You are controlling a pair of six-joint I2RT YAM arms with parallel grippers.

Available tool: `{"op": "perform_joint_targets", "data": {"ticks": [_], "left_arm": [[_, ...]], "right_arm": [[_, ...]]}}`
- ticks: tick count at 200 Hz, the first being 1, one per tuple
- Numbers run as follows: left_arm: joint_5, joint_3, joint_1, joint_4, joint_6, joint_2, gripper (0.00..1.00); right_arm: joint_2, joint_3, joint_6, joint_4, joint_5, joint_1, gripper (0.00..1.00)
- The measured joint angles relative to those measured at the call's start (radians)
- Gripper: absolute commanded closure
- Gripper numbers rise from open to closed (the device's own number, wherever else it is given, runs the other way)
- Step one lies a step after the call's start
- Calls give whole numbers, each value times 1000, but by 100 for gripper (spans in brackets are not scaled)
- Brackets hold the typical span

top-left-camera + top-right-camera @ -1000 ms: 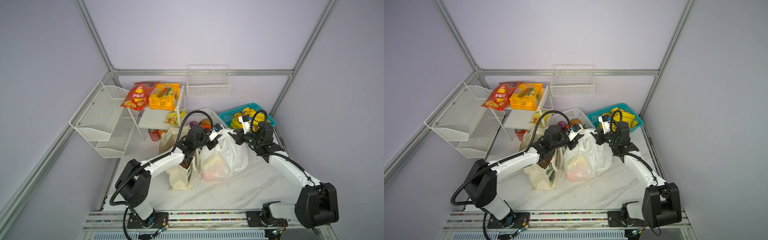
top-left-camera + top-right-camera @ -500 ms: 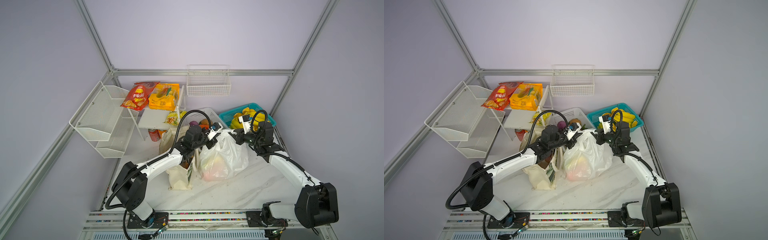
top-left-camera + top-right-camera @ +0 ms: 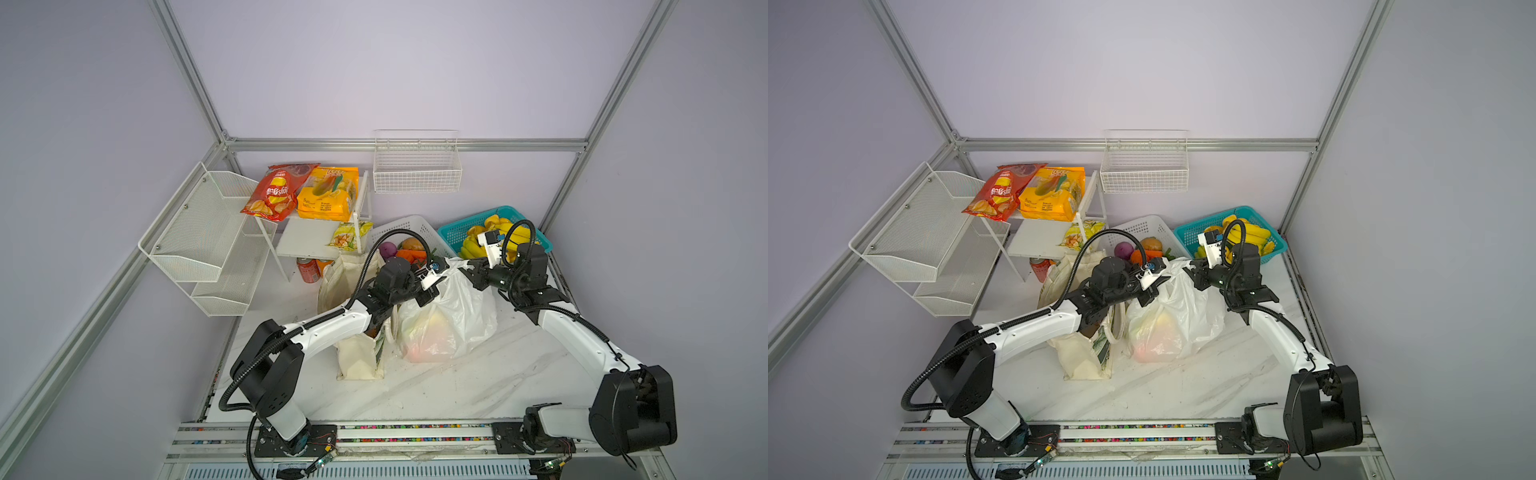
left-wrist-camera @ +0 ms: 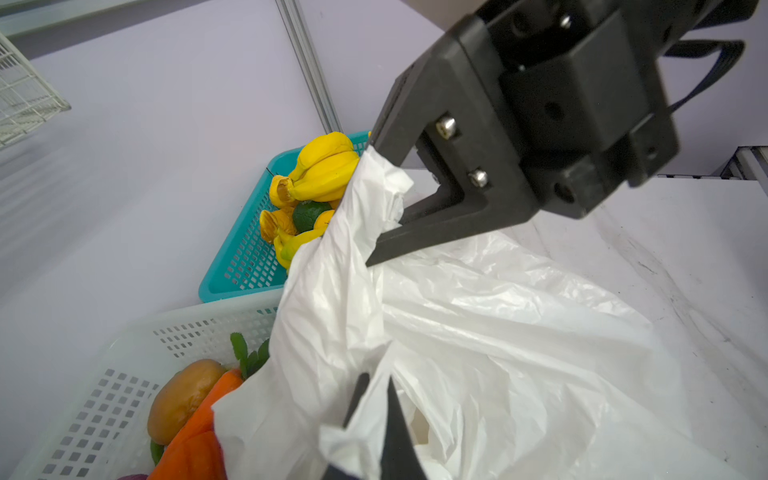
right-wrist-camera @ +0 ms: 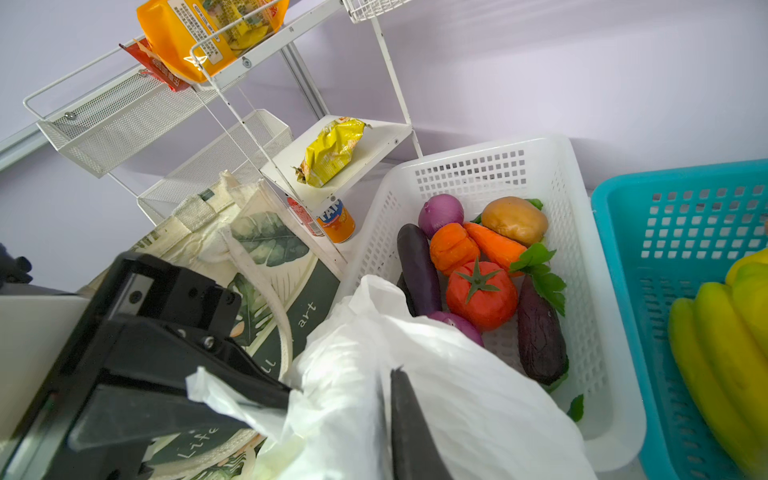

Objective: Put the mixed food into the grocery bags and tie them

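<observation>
The plastic bag [image 3: 451, 328] stands mid-table, just right of the tote [image 3: 357, 359], with pale orange shapes showing through its side. The left claw [image 4: 376, 380] is pinched tight on the bag's top at the left. The right claw [image 3: 468, 274] is at the top right, its tips buried in plastic, so I cannot tell its grip.

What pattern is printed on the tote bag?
Green leaves on the tote bag, clearest in the right wrist view.

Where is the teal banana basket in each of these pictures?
Top view: teal basket in the far right corner.
Top view: teal basket, far right corner too.
Left wrist: teal basket beyond the plastic bag.
Right wrist: teal basket cut off at the picture's edge.
Shared landmark: white lattice basket beside it.
</observation>
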Motion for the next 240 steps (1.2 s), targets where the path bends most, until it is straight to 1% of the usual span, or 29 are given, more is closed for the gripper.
{"op": "perform_joint_targets", "data": {"ticks": [46,70,79,106,144,156,201,221,240], "left_arm": [[0,0,-1,0,7,16,100],[0,0,-1,0,8,16,100],[0,0,-1,1,8,16,100],[0,0,-2,1,9,16,100],[0,0,-3,1,19,16,100],[-1,0,-5,1,24,16,100],[-5,0,-13,0,42,16,100],[-9,0,-15,-1,50,16,100],[-15,0,-16,-3,54,16,100]], "right_arm": [[-19,-21,4,-6,10,0,66],[-50,-51,5,-14,26,-2,56],[-62,-58,8,-22,36,-2,51],[-102,-77,5,-44,62,-2,43],[-112,-79,6,-45,74,1,24],[-106,-78,5,-42,74,7,19],[-35,-50,7,-34,80,23,18],[-10,-28,2,-35,80,30,22],[1,-16,-10,-34,79,34,30]]}}
